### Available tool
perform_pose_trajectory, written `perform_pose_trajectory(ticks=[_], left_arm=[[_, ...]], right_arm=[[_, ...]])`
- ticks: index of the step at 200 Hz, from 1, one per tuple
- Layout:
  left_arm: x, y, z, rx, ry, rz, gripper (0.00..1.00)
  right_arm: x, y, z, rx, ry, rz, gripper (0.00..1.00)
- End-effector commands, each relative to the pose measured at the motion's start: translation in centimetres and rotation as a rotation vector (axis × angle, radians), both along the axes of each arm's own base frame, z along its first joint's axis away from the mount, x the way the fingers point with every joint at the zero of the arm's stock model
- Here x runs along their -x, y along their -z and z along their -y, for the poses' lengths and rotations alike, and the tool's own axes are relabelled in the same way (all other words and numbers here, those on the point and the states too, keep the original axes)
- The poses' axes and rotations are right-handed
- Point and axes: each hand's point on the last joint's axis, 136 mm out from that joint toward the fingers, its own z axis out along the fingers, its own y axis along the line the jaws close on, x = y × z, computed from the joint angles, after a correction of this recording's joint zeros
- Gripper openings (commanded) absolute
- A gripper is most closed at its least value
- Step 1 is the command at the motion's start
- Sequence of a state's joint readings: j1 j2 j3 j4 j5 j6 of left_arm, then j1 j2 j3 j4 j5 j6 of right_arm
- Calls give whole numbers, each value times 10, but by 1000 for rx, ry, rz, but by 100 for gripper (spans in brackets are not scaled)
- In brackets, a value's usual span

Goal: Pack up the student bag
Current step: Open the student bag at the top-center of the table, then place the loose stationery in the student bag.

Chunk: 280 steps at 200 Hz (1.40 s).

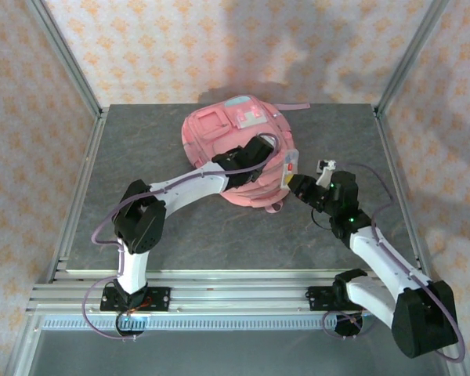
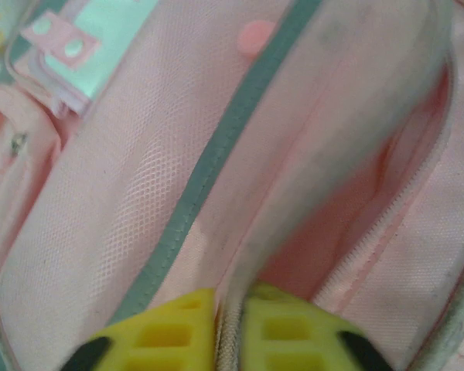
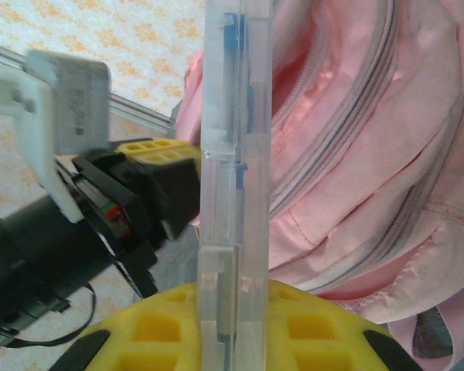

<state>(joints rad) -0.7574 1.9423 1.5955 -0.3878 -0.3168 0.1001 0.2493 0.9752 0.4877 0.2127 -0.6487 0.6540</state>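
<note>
The student bag is a large pink backpack lying at the back middle of the grey table. My left gripper rests on its right side, shut on the zip edge of an open pocket, and the pink lining shows inside. In the left wrist view my left gripper pinches that fabric edge between its yellow pads. My right gripper sits just right of the bag, shut on a clear plastic case with pens in it. The case stands upright next to the bag's open zip.
Aluminium posts and patterned walls close in the table on three sides. A metal rail runs along the near edge by the arm bases. In the right wrist view the left arm's black wrist is close to the case.
</note>
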Motion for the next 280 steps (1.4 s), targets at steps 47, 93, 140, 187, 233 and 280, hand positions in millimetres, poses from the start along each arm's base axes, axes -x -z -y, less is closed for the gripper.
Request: perform_pose_trajectory(ticks=[47, 93, 140, 187, 233, 280], left_arm=[[-25, -48, -20, 81, -78, 77, 0], [-17, -107, -27, 239, -115, 182, 0], [-7, -132, -33, 323, -113, 248, 0], [-5, -129, -22, 379, -91, 214, 0], [1, -126, -3, 437, -65, 178, 0], [-1, -118, -2, 434, -72, 157, 0]], right_arm=[[-2, -6, -19, -85, -108, 20, 10], [-10, -21, -53, -136, -238, 27, 11], [-26, -29, -77, -192, -264, 25, 10], [-76, -25, -77, -212, -114, -93, 11], [-118, -23, -83, -303, 12, -155, 22], [-102, -9, -87, -215, -5, -166, 46]])
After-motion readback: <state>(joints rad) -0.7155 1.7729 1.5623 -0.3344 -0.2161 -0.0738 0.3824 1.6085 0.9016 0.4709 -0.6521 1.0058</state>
